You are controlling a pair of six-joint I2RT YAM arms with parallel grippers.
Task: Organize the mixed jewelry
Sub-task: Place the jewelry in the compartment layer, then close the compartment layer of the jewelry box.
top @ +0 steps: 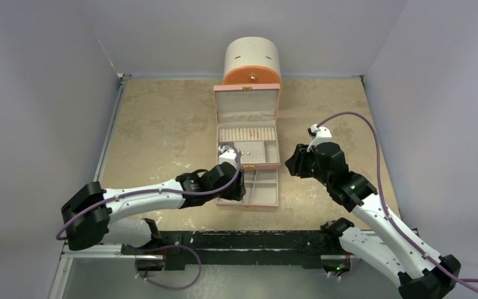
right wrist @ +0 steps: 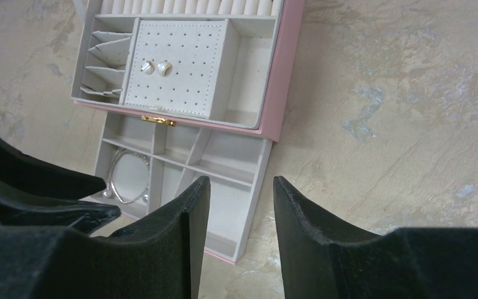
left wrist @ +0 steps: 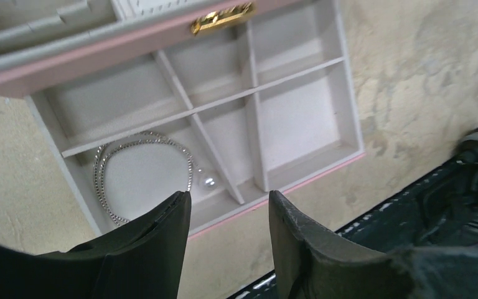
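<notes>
A thin silvery bangle [left wrist: 143, 141] with a small bead [left wrist: 209, 182] lies in the near-left compartment of the pink box's pulled-out drawer [left wrist: 348, 93]. My left gripper [left wrist: 229, 198] hovers open over the drawer's near edge, nothing between its fingers, the bangle just beyond its left fingertip. In the right wrist view the same bangle [right wrist: 111, 177] shows, and two pale studs [right wrist: 164, 67] sit on the dotted pad in the box's upper tray. My right gripper [right wrist: 241, 182] is open and empty, over the table by the drawer's right corner.
The pink jewelry box [top: 247, 90] stands open mid-table, lid raised, drawer [top: 264, 187] pulled toward the arms. A round cream-and-orange cabinet [top: 252, 62] stands behind it at the back wall. The left gripper [top: 239, 187] is over the drawer and the right gripper [top: 292, 163] beside the box.
</notes>
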